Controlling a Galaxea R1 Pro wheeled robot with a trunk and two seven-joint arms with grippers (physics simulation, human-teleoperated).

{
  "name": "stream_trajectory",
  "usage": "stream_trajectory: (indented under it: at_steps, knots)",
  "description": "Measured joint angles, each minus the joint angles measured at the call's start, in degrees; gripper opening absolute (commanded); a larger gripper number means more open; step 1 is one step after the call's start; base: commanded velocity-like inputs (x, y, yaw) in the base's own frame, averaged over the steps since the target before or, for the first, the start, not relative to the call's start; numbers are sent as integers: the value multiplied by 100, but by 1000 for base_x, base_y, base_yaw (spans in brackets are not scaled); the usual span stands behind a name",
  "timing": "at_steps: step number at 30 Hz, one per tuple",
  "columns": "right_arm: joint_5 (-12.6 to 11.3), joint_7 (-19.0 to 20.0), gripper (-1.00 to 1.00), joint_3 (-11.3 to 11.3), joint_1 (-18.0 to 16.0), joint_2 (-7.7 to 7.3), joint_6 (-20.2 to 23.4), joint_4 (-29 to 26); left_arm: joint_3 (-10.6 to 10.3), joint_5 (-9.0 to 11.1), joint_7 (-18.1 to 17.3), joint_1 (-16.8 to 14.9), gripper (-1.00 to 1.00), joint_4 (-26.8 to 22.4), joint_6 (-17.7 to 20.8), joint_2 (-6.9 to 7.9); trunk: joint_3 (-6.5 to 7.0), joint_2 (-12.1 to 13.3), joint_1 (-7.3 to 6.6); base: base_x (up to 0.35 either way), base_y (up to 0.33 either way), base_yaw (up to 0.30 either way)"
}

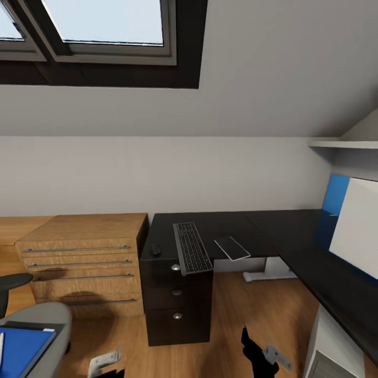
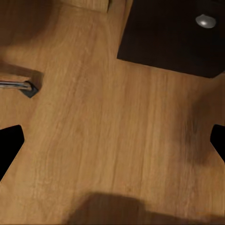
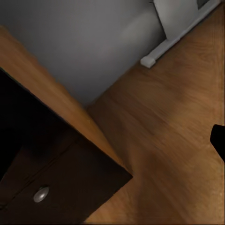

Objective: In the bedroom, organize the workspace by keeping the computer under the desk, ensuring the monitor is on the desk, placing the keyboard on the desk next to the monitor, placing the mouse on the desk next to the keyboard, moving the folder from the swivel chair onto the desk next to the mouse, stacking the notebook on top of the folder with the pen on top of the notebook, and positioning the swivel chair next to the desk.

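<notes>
The black desk runs from the centre to the right. The keyboard lies on its left part and overhangs the front edge. The mouse sits to its left, and the dark notebook to its right juts past the edge. At lower left the blue folder rests on the swivel chair. A light-grey box with a grille, likely the computer, stands under the desk at lower right. The monitor is in view at the right edge; the pen is out of view. My left gripper and right gripper hang open above the floor.
A light-wood drawer chest stands left of the desk's black drawer unit. On the right, the pale monitor stands over the desk in front of a blue wall panel. The white desk foot rests on the wood floor.
</notes>
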Motion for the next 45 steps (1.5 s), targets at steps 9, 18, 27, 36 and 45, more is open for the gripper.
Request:
stream_trajectory:
  at_steps: [9,18,27,36,45]
  knots:
    - [731,-31,100,-3,39,-62,-698,667,-20,-18,253,-2,100,1518,-1704,14,162,361,-198,0,0,0]
    - [786,-33,100,-3,113,-69,-749,693,-7,-286,640,-2,100,1781,-2494,-6,323,722,-396,-3,0,0]
    - [1050,-33,100,32,115,52,-750,699,-6,-445,867,0,100,2248,-2548,-1,475,1083,-589,-287,-80,52]
    - [1213,-42,100,30,115,51,-766,692,-5,-455,1166,1,100,2257,-3329,-5,579,1444,-790,-87,-70,190]
    - [1319,-77,100,38,115,27,-767,686,-7,-461,1424,1,100,2282,-3502,-7,678,1805,-985,-243,-3,174]
